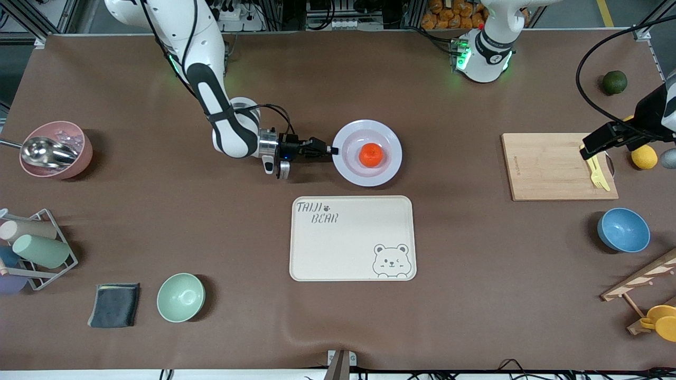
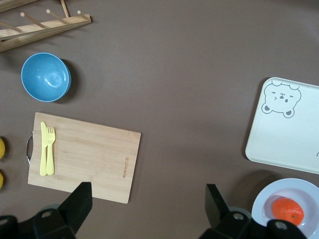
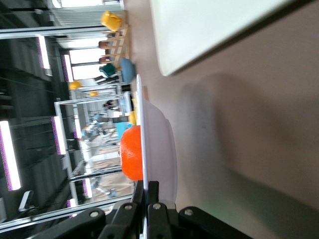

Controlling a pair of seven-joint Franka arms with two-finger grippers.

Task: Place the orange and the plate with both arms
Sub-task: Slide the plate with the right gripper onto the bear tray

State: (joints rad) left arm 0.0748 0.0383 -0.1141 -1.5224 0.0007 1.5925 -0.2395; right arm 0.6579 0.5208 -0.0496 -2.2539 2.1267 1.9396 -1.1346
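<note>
The pale lavender plate is held above the table just farther from the front camera than the cream bear tray. The orange sits in its middle. My right gripper is raised above the table and is shut on the plate's rim at the edge toward the right arm's end. In the right wrist view its fingers pinch the thin rim of the plate, with the orange above it. My left gripper hangs open and empty over the wooden cutting board. Its view shows the gripper, the plate and the orange.
A yellow fork lies on the cutting board. A blue bowl, a lemon, a dark green fruit and a wooden rack stand at the left arm's end. A green bowl, a dark cloth, a cup rack and a pink bowl stand at the right arm's end.
</note>
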